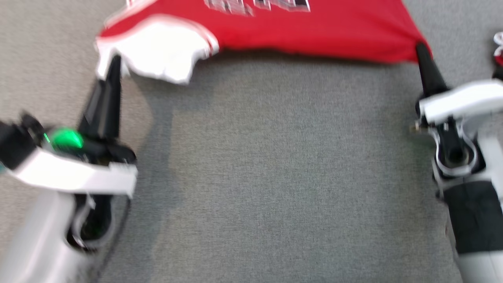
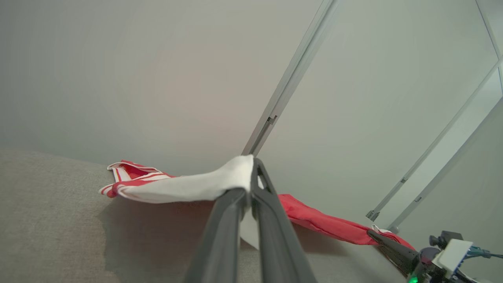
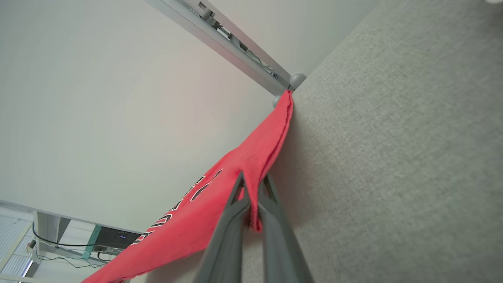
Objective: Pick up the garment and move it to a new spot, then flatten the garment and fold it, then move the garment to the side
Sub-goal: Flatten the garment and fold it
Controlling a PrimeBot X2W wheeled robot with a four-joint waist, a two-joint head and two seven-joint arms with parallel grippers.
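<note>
L gripper is clamped tight on the white part of the red garment; R gripper is pinched closed on its red corner. Garment hangs stretched btwn the two over the far end of the grey fabric surface, near edge lifted w/ a shadow under it.

The surface is viewed from above by the head camera; the garment is seen closely and low by both wrist cameras
</note>
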